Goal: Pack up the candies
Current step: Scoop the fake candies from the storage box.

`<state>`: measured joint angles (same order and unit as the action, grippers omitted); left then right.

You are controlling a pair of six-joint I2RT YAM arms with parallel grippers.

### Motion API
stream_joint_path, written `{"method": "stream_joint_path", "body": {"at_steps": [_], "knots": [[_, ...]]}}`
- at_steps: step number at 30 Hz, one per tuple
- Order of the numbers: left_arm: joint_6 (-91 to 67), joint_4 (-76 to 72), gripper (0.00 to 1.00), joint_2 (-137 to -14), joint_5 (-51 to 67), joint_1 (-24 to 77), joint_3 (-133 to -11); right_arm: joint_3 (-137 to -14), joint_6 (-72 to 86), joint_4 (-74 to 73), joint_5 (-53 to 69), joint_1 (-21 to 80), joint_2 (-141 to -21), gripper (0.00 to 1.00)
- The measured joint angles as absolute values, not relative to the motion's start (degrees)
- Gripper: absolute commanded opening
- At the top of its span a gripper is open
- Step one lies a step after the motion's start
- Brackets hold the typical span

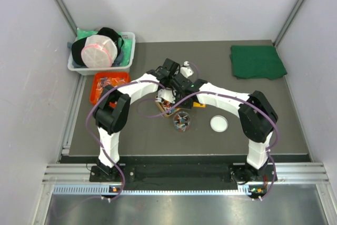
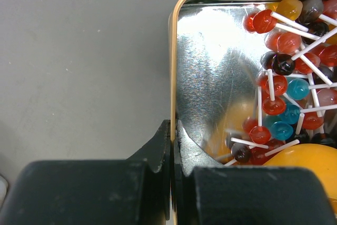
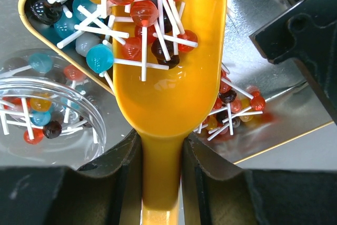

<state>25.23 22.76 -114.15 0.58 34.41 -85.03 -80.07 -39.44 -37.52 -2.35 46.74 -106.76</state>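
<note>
The left gripper is pinched shut on the yellow-edged rim of a shiny metal tin, one finger outside and one inside, close to the tin's rounded corner. The candies (small lollipops on white sticks, red, blue, dark and orange) are heaped away from the gripped wall, so the metal beside it is bare. The right gripper clamps the handle of an orange scoop, its bowl loaded with candies and held over the tin. Just beside the tin's corner stands a clear round cup with a few candies inside. On the dark table a white lid lies near the cup; a green cloth lies well apart at the back right, with bare surface between them
</note>
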Motion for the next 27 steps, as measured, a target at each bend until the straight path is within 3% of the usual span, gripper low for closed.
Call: {"method": "stream_joint_path", "body": {"at_steps": [27], "knots": [[25.45, 20.27, 0.00, -114.15, 2.33, 33.89, -83.11, -81.56, -42.92, -39.16, -7.51, 46.87, -108.05, 0.00]]}}
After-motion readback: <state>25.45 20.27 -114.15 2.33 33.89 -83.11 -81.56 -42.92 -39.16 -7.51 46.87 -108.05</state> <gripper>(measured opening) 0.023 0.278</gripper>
